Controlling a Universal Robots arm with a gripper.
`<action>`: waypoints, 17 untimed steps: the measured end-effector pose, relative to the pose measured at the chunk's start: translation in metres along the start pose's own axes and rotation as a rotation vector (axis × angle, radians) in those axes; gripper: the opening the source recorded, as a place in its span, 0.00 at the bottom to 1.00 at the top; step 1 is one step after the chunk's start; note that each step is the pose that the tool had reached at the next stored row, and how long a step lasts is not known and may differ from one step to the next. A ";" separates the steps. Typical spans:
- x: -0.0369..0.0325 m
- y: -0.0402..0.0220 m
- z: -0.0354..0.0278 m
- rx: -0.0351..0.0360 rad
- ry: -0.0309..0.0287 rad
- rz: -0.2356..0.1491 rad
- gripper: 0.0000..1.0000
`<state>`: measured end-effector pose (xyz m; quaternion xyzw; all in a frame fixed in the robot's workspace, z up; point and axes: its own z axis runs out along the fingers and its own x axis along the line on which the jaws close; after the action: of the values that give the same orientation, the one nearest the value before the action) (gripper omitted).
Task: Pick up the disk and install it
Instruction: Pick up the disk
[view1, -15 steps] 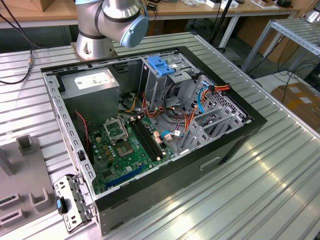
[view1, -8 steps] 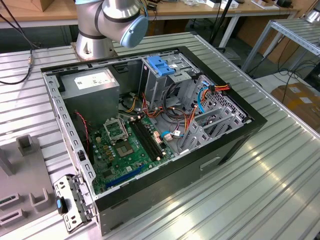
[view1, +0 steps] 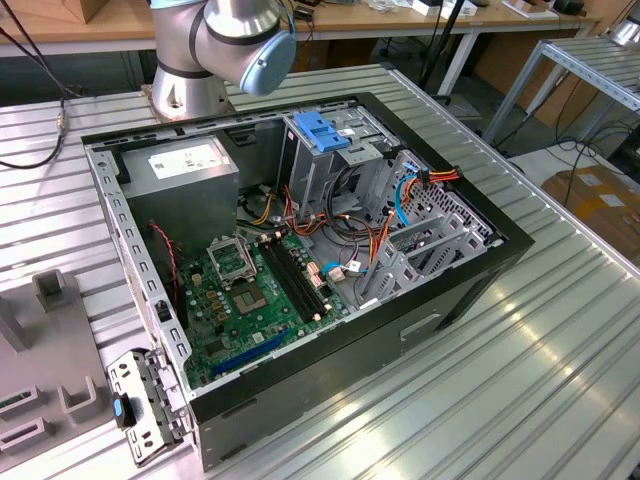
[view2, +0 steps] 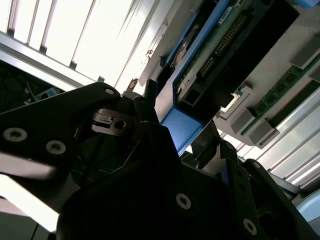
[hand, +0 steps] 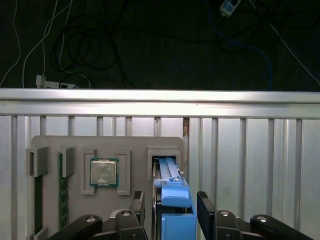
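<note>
The disk (hand: 169, 171) stands on edge in a slot of the grey fixture tray (hand: 75, 146), its bright blue rail running up toward the camera. My gripper (hand: 172, 202) straddles the disk's upper end, with a black jaw close on each side of it. In the second wrist view the disk (view2: 220, 45) shows its green circuit board and blue rail just beyond the gripper (view2: 150, 117). The exterior view has the arm's base (view1: 215, 50) behind the open computer case (view1: 300, 240).
The fixture tray also holds a processor chip (hand: 104, 172) and memory sticks (hand: 62, 200), and sits at the exterior view's left (view1: 60, 340). Inside the case are a motherboard (view1: 250, 290), cables, and a drive cage with a light-blue latch (view1: 320, 128). Ribbed metal table around.
</note>
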<state>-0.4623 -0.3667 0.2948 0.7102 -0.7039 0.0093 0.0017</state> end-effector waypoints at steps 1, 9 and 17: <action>0.0000 0.0000 0.0001 0.0001 0.0000 0.000 0.54; 0.0007 0.0000 0.0006 0.0001 -0.0001 0.000 0.39; 0.0007 0.0000 0.0007 0.0001 0.0000 0.003 0.39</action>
<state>-0.4623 -0.3674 0.2942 0.7093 -0.7049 0.0093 0.0016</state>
